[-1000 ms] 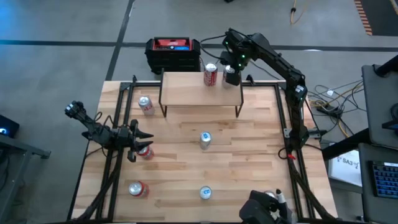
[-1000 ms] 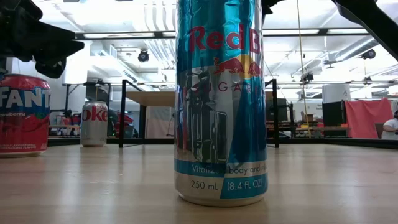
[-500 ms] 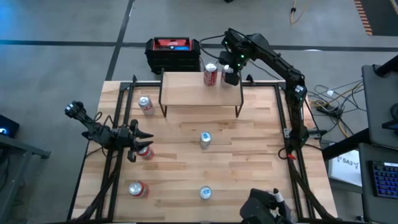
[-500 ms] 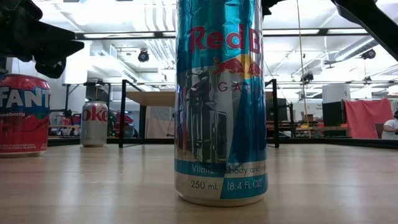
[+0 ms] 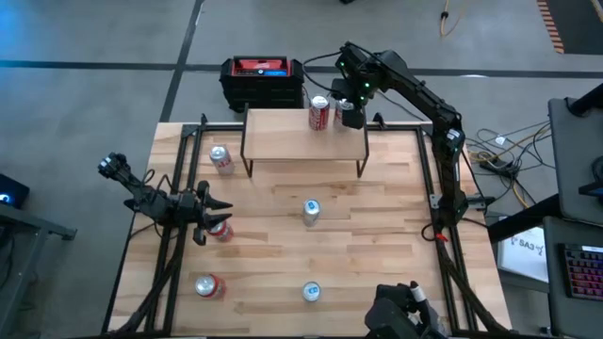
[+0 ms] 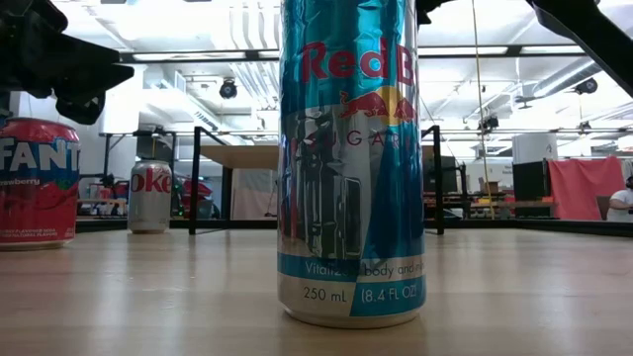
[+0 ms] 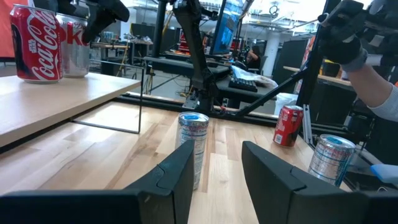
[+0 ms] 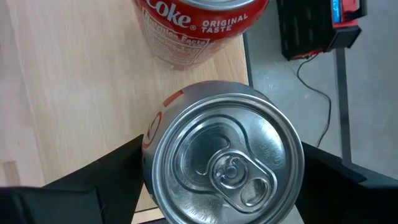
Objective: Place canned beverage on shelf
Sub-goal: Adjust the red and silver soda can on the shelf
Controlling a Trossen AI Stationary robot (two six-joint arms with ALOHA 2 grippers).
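You are at the placing step: the right claw (image 5: pixel 350 111) sits over the far right corner of the shelf (image 5: pixel 283 137), top centre of the high view, with a silver can (image 8: pixel 222 160) between its fingers (image 8: pixel 106 180). In the right wrist view the can's top fills the lower middle of the frame, and a dark finger presses each side of it, so the claw is partly closed on the can rather than fully open or fully shut. From these views you cannot tell whether the can's base already rests on the board.

The Coke can (image 5: pixel 318 112) stands upright on the shelf just left of the held can, close beside it but apart. The board's edge lies right next to the held can in the wrist view, with grey floor beyond, so the can is near the corner.

Your next move, by my judgement, is to settle the can flat on the board, open the fingers, and lift away without brushing the Coke can or nudging the silver one off the edge.

The left claw (image 5: pixel 205 215) waits at the left middle of the high view, partly open and empty, just above a red can (image 5: pixel 220 229) on the table (image 5: pixel 377 245). More cans remain on the table.
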